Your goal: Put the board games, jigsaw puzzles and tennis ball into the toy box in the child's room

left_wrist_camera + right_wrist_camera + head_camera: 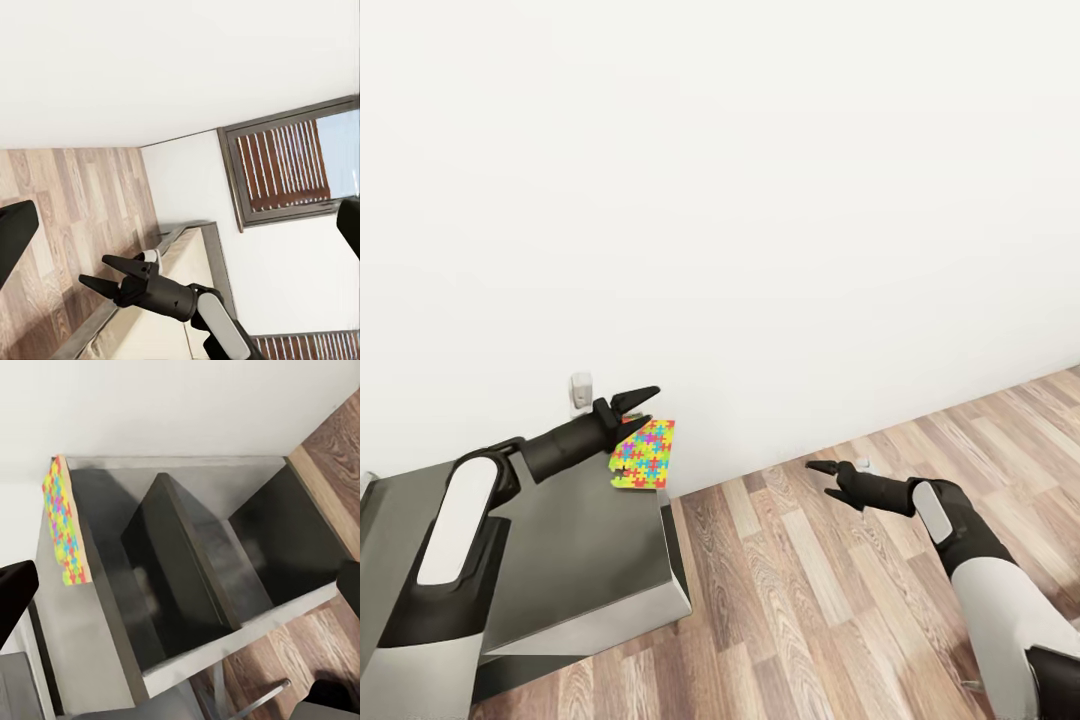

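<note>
The left gripper [643, 400] hovers with its jaws parted just above the jigsaw puzzle [644, 455], which lies flat at the far edge of the shelf unit's top. The right gripper [822, 475] hangs open over the floor [810, 590]. I think the puzzle should be grasped and lifted off the top.

Pretty bright, flat sim lighting all round. The white wall [760, 200] is nearly blown out, with no glare spots. Shadows are soft, darkest inside the open shelf unit. The head view's sharp, the wrist views a bit blurry, no edge warping.
</note>
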